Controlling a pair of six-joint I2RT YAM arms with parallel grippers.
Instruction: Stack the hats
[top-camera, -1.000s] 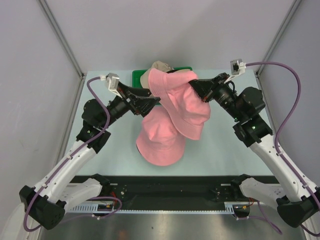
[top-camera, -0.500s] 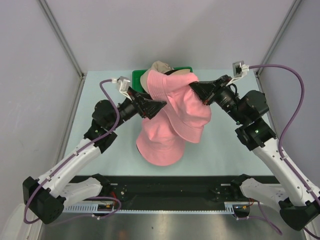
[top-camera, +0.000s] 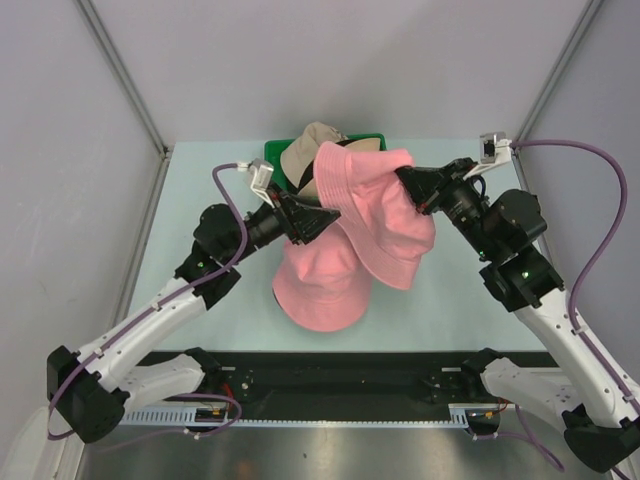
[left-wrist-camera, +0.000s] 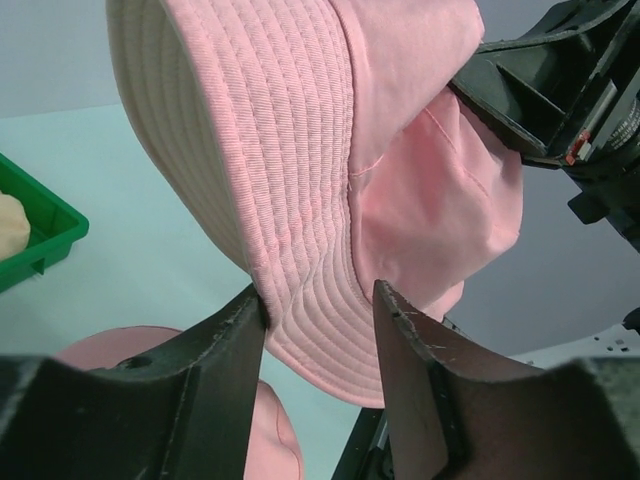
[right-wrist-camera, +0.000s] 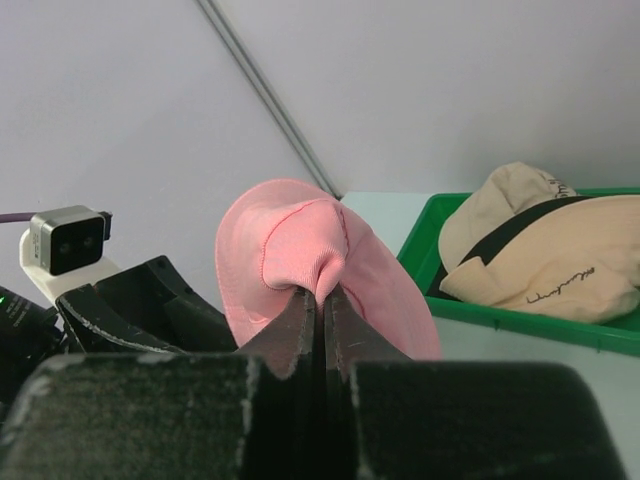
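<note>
My right gripper (top-camera: 405, 180) (right-wrist-camera: 322, 295) is shut on a pinched fold of a pink hat (top-camera: 380, 220) (right-wrist-camera: 290, 240) and holds it in the air. The hat's stitched brim (left-wrist-camera: 300, 200) hangs between the fingers of my left gripper (top-camera: 322, 215) (left-wrist-camera: 320, 295). Those jaws stand apart; the left finger touches the brim's edge. A second pink hat (top-camera: 320, 290) (left-wrist-camera: 95, 350) lies crown up on the table below. A beige hat (top-camera: 305, 150) (right-wrist-camera: 560, 250) rests in the green tray (top-camera: 272, 152) (right-wrist-camera: 500, 318).
The tray stands at the back of the pale table (top-camera: 200, 190), just behind the raised hat. Grey walls and metal posts (top-camera: 130, 90) close in both sides. A black rail (top-camera: 330, 365) runs along the near edge between the arm bases.
My left gripper has reached right to the raised hat's brim and its jaws have narrowed around it. The right gripper has carried the hat slightly right.
</note>
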